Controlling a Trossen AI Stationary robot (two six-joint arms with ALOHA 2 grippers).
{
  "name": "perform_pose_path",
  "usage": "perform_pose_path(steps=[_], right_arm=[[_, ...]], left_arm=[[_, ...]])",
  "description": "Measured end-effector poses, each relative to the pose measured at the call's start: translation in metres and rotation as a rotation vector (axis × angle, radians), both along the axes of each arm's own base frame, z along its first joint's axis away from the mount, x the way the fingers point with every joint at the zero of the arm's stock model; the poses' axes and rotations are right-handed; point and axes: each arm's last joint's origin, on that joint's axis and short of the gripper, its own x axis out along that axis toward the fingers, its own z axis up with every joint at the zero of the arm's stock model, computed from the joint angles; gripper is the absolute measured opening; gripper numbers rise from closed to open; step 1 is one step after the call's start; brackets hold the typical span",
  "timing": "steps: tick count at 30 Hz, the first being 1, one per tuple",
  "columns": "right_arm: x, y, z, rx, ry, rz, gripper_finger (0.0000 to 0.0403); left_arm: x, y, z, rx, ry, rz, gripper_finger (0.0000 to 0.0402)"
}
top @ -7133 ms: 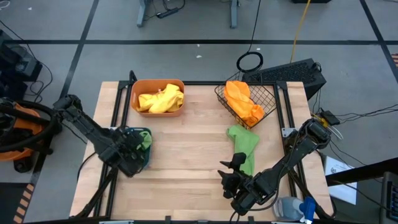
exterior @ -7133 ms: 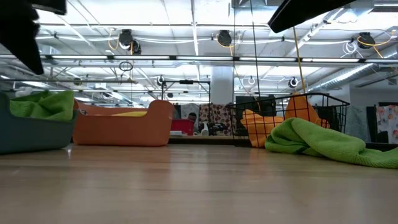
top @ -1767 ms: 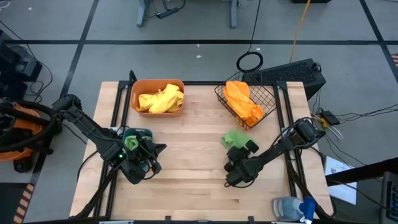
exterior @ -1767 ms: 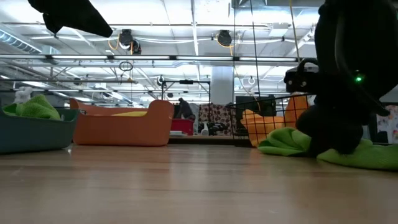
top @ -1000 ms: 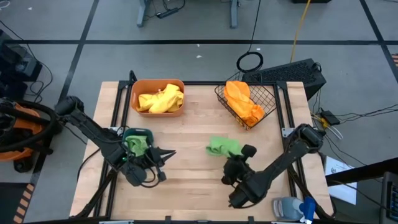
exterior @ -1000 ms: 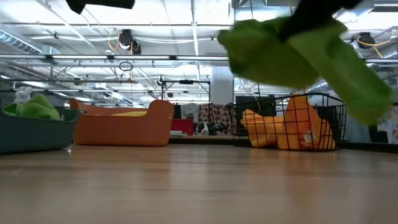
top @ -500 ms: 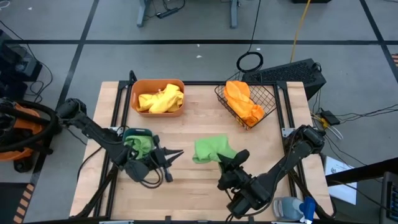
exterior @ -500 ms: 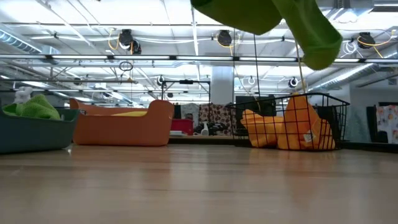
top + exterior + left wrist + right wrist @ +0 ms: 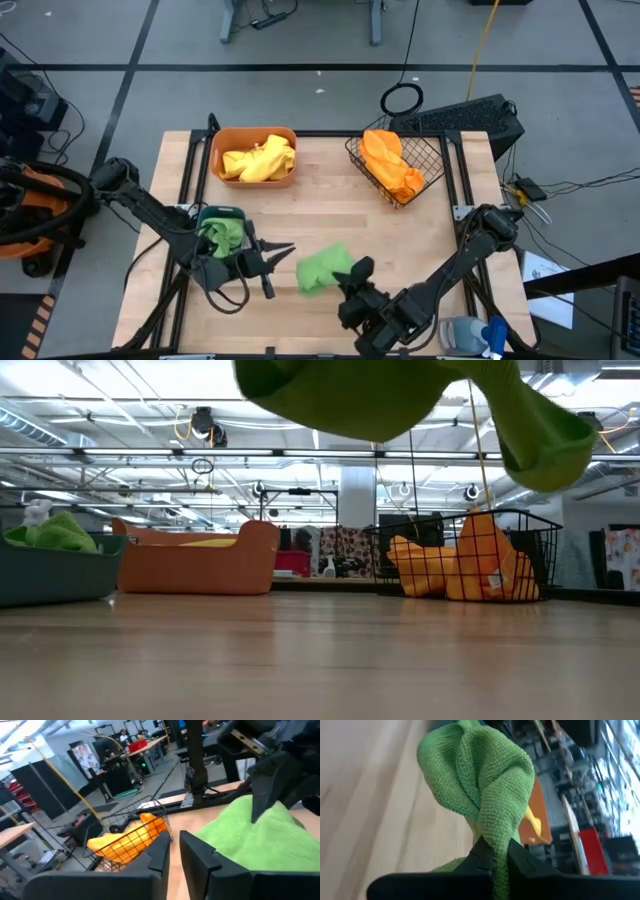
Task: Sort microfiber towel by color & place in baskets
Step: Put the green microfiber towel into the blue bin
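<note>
While the last loose cloth hangs in the air, the sorting looks close to finished.

Done: yellow towels (image 9: 259, 160) lie in the orange tub (image 9: 253, 181); orange towels (image 9: 391, 165) fill the wire-mesh basket (image 9: 430, 158); one green towel (image 9: 222, 236) already sits in the teal tub (image 9: 226, 212).

In hand: a second green towel (image 9: 322, 269) is pinched in the right claw (image 9: 352, 276), fingers clenched on a fold of it, carried above the middle of the desk (image 9: 320, 200) between the arms, near the teal tub but not yet over it.

Left claw: the left claw (image 9: 278, 260) points toward the carried towel, just beside it; its fingers stand only narrowly parted and hold nothing that I can see.

Left to do: by my reading, only this green towel remains, to join the other green one in the teal tub; whether it will be handed across or dropped in directly cannot be told.

Surface: pale wooden planks, bare in the middle, with a dark frame at the edges; a blue-capped spray bottle (image 9: 470, 334) stands at the near right corner.

Room: grey floor with dark tape lines, a black box (image 9: 470, 118) and cables beyond the basket; the low view shows a workshop hall with ceiling lights, the towel (image 9: 400, 400) hanging across its top.
</note>
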Motion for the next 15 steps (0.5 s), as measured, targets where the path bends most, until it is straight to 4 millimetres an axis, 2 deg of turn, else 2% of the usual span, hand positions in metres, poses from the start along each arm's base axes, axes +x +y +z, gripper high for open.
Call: perform_pose_path(steps=[7, 15], right_arm=[[0.012, 0.006, 0.009, -0.116, -0.005, 0.092, 0.0000], [0.029, -0.003, 0.017, -0.170, -0.027, 0.106, 0.0005]], left_arm=[[0.005, -0.006, -0.007, -0.095, 0.046, -0.245, 0.0106], [0.018, -0.009, -0.026, -0.104, 0.096, -0.267, 0.0159]])
